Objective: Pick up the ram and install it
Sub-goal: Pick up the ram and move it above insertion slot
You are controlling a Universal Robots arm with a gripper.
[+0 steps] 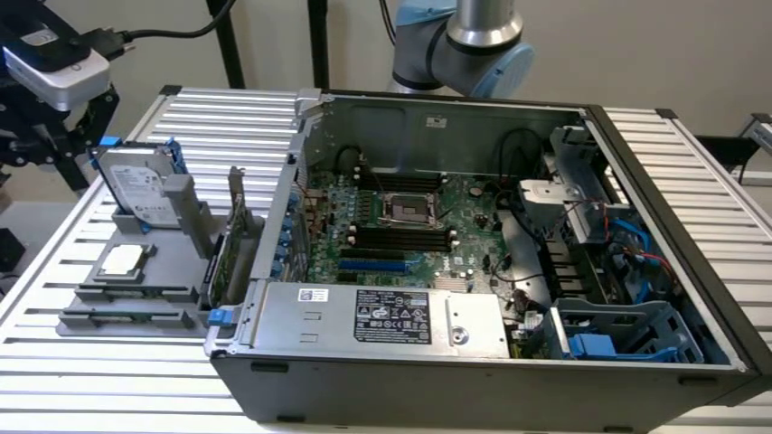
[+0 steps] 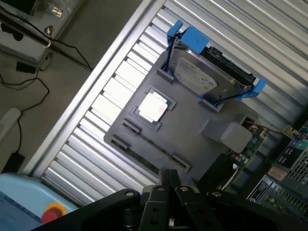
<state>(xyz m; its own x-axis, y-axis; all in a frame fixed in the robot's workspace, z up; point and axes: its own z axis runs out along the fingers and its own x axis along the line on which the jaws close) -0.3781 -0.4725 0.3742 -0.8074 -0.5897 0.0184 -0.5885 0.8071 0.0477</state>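
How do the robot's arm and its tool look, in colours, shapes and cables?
The arm is a silver metal tube with rounded joints that carry light blue caps. The tool is matte black, built of angular links with small round screws. Near the wrist sits a pale grey box with rounded corners, and a black cable runs from it.

Ribbed metal table (image 1: 108,380), matt plastic holder (image 2: 192,125)

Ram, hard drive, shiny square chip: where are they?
ram (image 2: 143,160), wrist view, middle of its green edge.
hard drive (image 2: 195,77), wrist view, middle of its label.
chip (image 2: 153,107), wrist view, its shiny top.
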